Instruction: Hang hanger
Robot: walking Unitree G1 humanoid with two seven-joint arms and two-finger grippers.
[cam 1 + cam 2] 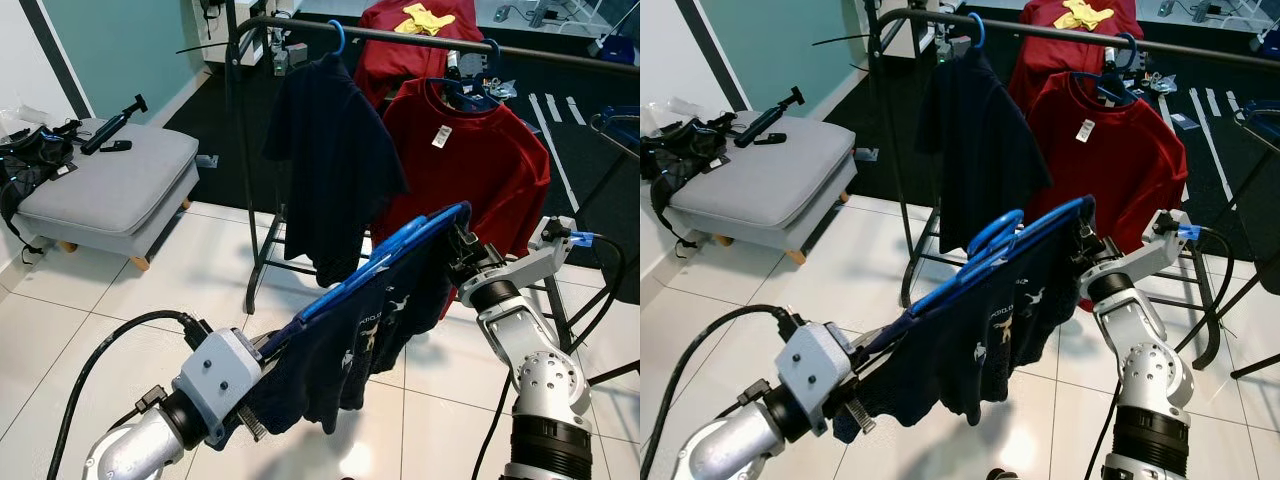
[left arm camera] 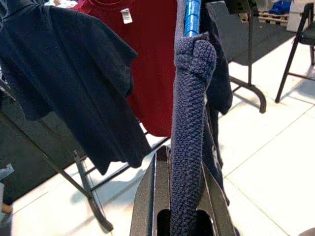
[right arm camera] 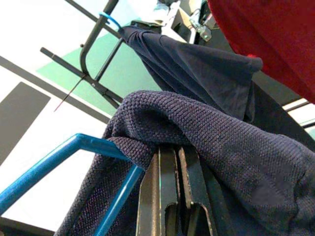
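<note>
A blue hanger (image 1: 390, 255) carrying a dark navy shirt (image 1: 370, 340) is held slanted in the air between my two arms, in front of the black clothes rack rail (image 1: 400, 35). My left gripper (image 1: 270, 345) is shut on the hanger's low end, with the shirt's knit fabric (image 2: 189, 123) pinched between its fingers (image 2: 152, 196). My right gripper (image 1: 462, 240) is shut on the high end, again through the fabric (image 3: 211, 132). On the rail hang a navy shirt (image 1: 330, 150) and a red shirt (image 1: 480, 160), each on a blue hanger.
A grey ottoman (image 1: 110, 180) with black gear on it stands at the left on the white tiles. The rack's legs (image 1: 255, 270) reach the floor ahead. Another black frame (image 1: 620, 130) stands at the right. A dark mat lies behind the rack.
</note>
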